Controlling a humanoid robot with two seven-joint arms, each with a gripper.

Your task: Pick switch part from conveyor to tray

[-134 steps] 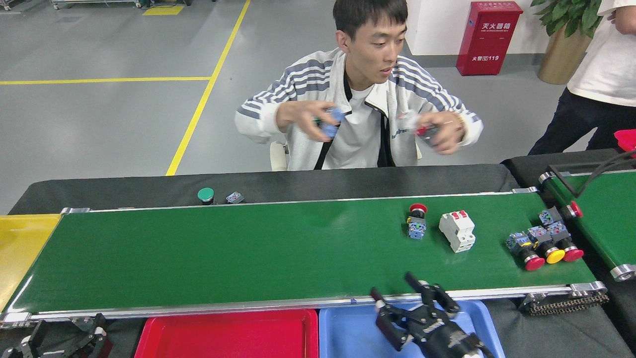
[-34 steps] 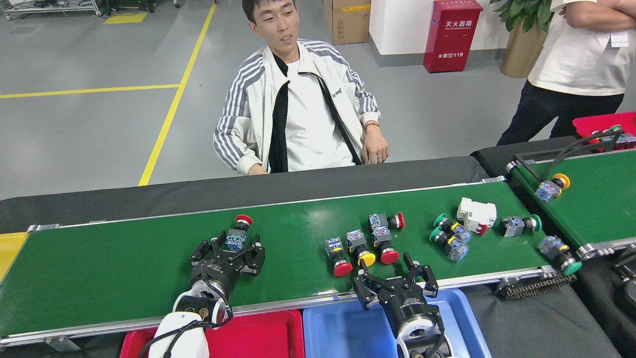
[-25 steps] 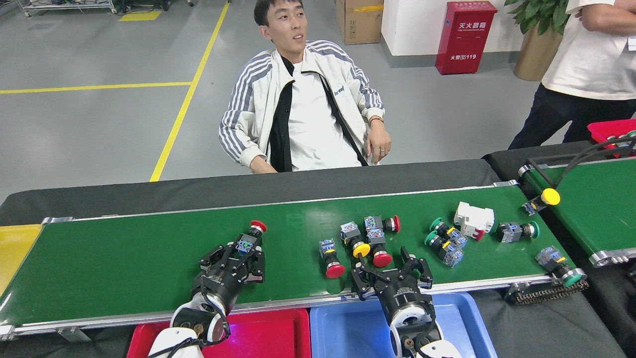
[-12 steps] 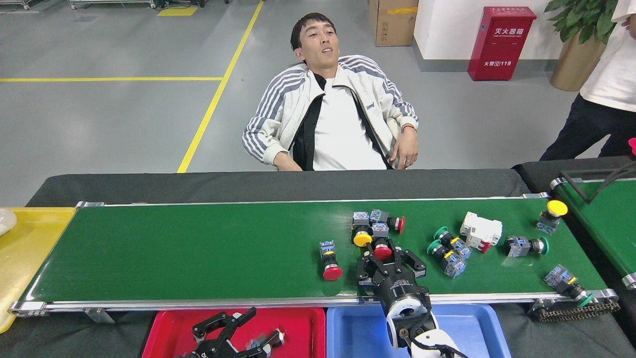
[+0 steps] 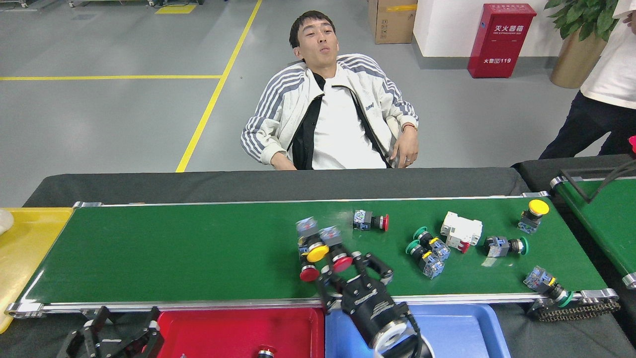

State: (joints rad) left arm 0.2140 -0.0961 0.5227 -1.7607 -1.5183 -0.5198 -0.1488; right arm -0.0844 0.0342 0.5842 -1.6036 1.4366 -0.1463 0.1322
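Observation:
The conveyor [image 5: 174,248] carries several switch parts on its right half. A blurred pair of them, capped yellow [image 5: 317,253] and red, hangs over the belt beside another red-capped part that lies on it. My right gripper [image 5: 352,268] reaches over the front rail and carries the blurred pair. The red tray [image 5: 233,328] holds one red-capped switch part [image 5: 266,352] at the bottom edge. My left gripper [image 5: 126,318] stands open and empty over the black table, just left of the tray.
Other parts on the belt: a red-capped switch [image 5: 370,221], a green-capped pair [image 5: 425,248], a white breaker [image 5: 461,231] and more to the right. A blue tray [image 5: 447,328], a yellow bin [image 5: 25,248], a second belt [image 5: 606,219]. A person [image 5: 338,114] sits behind.
My left gripper has left the red tray and moved left; a switch part stays in the tray. My right gripper shifted left with the pair it carries. The other parts drifted left on the belt.

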